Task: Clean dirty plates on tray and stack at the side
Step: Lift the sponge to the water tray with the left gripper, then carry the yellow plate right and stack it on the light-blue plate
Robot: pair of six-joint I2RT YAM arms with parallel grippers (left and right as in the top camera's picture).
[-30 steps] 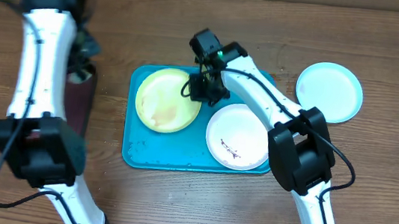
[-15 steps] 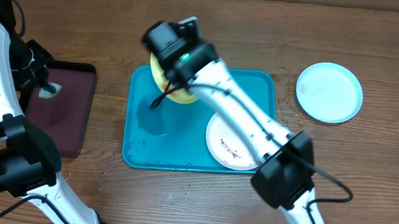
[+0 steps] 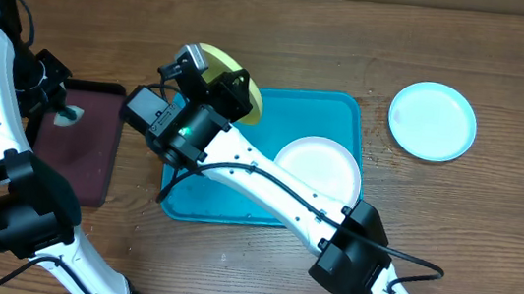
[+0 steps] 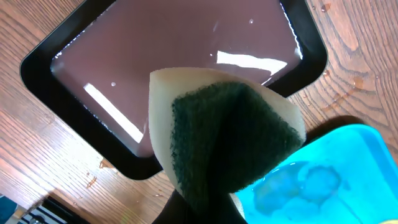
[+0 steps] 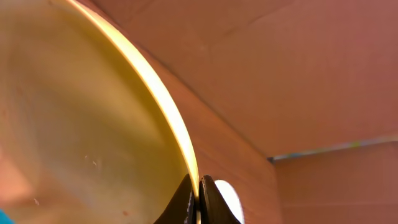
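Observation:
My right gripper (image 3: pixel 234 89) is shut on the rim of the yellow-green plate (image 3: pixel 240 77) and holds it tilted above the far left corner of the turquoise tray (image 3: pixel 236 203). The right wrist view shows the plate's rim (image 5: pixel 155 87) pinched between the fingers (image 5: pixel 199 193). The white plate (image 3: pixel 324 164) lies in the tray at the right. The mint-blue plate (image 3: pixel 432 120) lies on the table at the far right. My left gripper (image 3: pixel 66 115) is shut on a green-and-cream sponge (image 4: pixel 230 137) over the black tray (image 3: pixel 78 151).
The black tray with maroon inside (image 4: pixel 186 56) holds liquid and sits left of the turquoise tray. A wet patch shows on the turquoise tray's corner (image 4: pixel 305 180). Water drops lie on the wooden table (image 3: pixel 489 242). Cardboard edges the table's far side.
The right arm has lifted the yellow-green plate off the tray and swung it left and up, tilting it. The left arm shifted a little over the black tray.

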